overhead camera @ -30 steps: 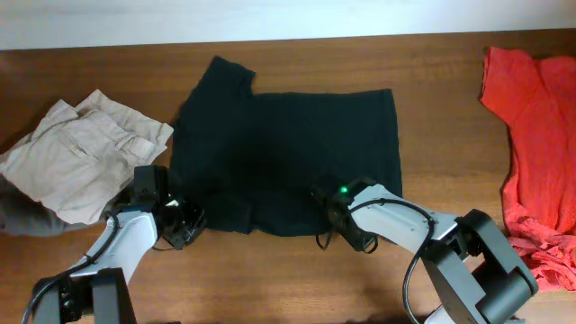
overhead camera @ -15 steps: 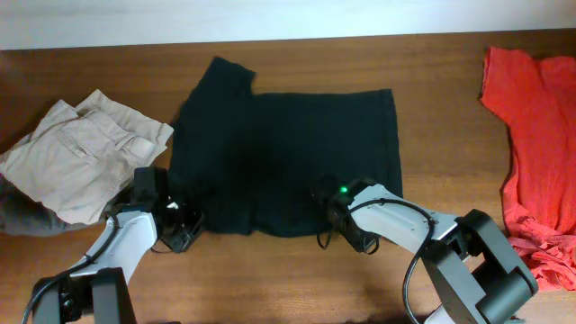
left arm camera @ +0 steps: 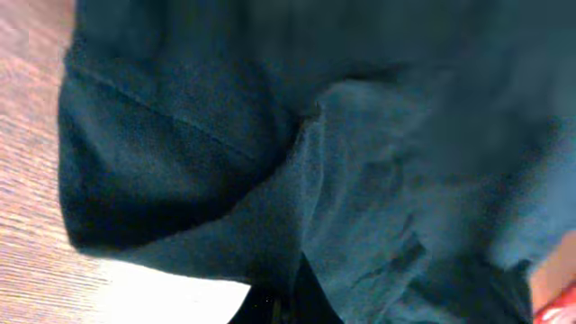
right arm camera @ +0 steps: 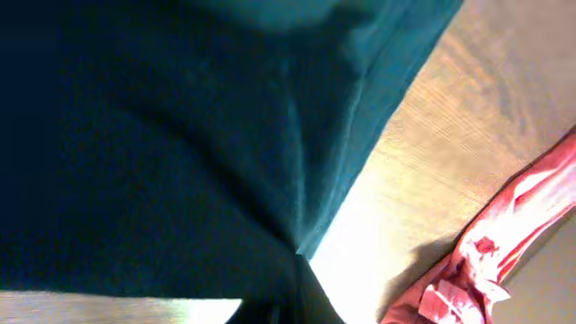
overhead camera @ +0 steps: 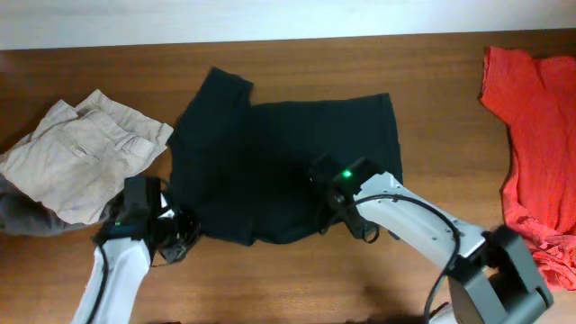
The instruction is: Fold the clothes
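The black T-shirt (overhead camera: 279,144) lies spread on the middle of the wooden table, one sleeve pointing to the far left. My left gripper (overhead camera: 180,234) is shut on its near left corner. My right gripper (overhead camera: 324,187) is shut on the near hem right of the middle, and the cloth bunches up there. In the left wrist view, dark cloth (left arm camera: 270,135) fills the frame and runs down into the jaws (left arm camera: 288,306). In the right wrist view, the shirt (right arm camera: 180,135) hangs from the jaws (right arm camera: 301,288) over the table.
Beige trousers (overhead camera: 81,153) lie crumpled at the left, over a grey cloth (overhead camera: 22,220). A bright red garment (overhead camera: 535,135) lies along the right edge and also shows in the right wrist view (right arm camera: 504,243). Bare wood (overhead camera: 270,279) shows in front of the shirt.
Both grippers have lifted the shirt's near edge. The right gripper has moved toward the far side with the hem, and the shirt's outline has puckered. The left arm has drawn slightly nearer.
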`<state>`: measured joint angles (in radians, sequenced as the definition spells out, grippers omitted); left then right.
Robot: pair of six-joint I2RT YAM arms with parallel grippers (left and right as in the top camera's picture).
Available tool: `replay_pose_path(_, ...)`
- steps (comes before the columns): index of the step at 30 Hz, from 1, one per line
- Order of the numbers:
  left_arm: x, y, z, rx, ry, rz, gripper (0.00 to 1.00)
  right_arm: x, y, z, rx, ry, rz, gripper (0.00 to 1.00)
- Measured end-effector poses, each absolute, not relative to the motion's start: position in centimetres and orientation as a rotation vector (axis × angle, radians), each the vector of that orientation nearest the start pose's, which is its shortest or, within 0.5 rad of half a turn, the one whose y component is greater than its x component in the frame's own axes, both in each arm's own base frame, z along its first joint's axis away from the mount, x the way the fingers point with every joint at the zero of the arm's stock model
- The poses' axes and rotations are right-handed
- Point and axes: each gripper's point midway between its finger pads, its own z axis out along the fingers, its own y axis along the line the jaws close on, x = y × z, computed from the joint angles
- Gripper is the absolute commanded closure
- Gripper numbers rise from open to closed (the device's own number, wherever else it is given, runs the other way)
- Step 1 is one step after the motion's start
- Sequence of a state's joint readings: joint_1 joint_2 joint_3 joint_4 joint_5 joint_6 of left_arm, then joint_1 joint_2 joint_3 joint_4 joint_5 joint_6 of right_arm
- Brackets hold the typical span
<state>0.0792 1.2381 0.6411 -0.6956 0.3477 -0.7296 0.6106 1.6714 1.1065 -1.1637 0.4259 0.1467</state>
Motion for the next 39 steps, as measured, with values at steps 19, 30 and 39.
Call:
replay_pose_path(19, 26.8, -2.7, 7.7, -0.942, 2.542, -0.569, 1.0, 27.1, 7.9, 7.5, -0.711, 2.882, -0.715, 0.96)
replay_pose_path(30, 27.8, -2.6, 7.6, -0.908, 2.526, -0.568, 1.0, 30.2, 6.5, 7.4, -0.65, 2.842, -0.648, 0.96)
replay_pose_path(39, 28.9, -2.4, 5.8, -0.872, 2.562, -0.545, 0.99, 32.1, 8.0, 7.4, -0.78, 2.756, -0.576, 0.96)
